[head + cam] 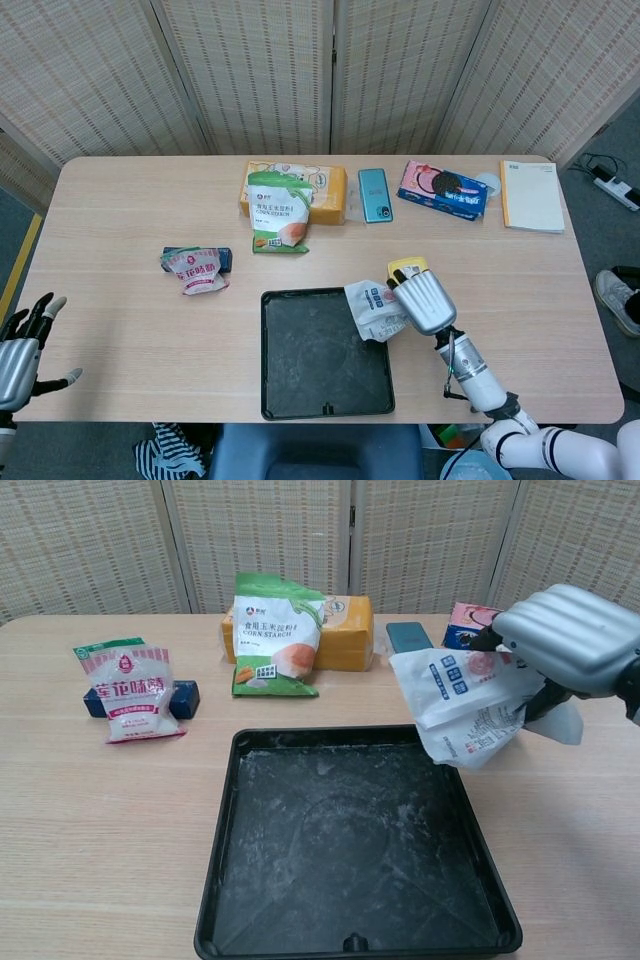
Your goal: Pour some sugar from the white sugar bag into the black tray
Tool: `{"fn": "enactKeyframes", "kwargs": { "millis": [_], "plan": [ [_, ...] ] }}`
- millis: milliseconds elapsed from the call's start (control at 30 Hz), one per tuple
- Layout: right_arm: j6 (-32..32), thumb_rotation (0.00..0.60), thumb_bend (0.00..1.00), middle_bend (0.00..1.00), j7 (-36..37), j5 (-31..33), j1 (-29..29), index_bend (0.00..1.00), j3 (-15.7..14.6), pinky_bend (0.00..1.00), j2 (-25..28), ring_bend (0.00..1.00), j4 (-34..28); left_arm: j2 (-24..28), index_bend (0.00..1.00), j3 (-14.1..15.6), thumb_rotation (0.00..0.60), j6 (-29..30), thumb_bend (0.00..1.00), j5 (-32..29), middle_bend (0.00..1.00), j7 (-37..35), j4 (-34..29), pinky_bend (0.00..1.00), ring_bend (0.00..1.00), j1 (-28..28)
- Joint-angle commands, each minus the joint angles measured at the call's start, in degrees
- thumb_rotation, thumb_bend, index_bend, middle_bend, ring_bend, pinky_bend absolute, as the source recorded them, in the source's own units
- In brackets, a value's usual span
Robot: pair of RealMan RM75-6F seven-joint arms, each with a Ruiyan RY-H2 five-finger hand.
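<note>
My right hand grips the white sugar bag and holds it in the air over the right edge of the black tray. The bag hangs tilted, its lower end above the tray's right rim. A thin white dusting lies on the tray's floor. My left hand is far off at the table's left front corner, fingers spread, holding nothing; the chest view does not show it.
A yellow-lidded tub stands just behind my right hand. A corn starch bag leans on a yellow box. A phone, cookie box, notebook and a pink-and-white bag also lie about.
</note>
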Motion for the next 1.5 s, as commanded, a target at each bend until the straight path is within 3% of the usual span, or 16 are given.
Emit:
{"fn": "enactKeyframes", "kwargs": {
  "millis": [33,433,1033,1500],
  "plan": [
    [0.5,0.600,0.38,0.77,-1.8,-0.8,0.6,0.85,0.1,1.00,-1.3,1.00,0.6,0.2,0.00,0.1,0.600,0.3,0.17,0.4,0.00,-0.5,0.0,0.12,0.25,0.2],
    [2.2,0.600,0.38,0.77,-4.8,-2.7,1.0,0.85,-0.3,1.00,-1.8,1.00,0.3,0.3,0.00,0.1,0.600,0.3,0.17,0.7,0.00,-0.8,0.2,0.12,0.25,0.2],
    [2.9,0.600,0.38,0.77,-15.9,-6.8,1.0,0.85,-2.2,1.00,-0.4,1.00,-2.0,0.2,0.00,0.1,0.600,0.6,0.17,1.2,0.00,-0.7,0.2,0.12,0.25,0.2],
    [3.0,0.600,0.38,0.77,-17.7,-7.5,0.9,0.85,-2.0,1.00,0.2,1.00,-3.1,0.2,0.00,0.0,0.600,0.5,0.17,1.2,0.00,-0.7,0.2,0.12,0.26,0.1]
  ]
}}
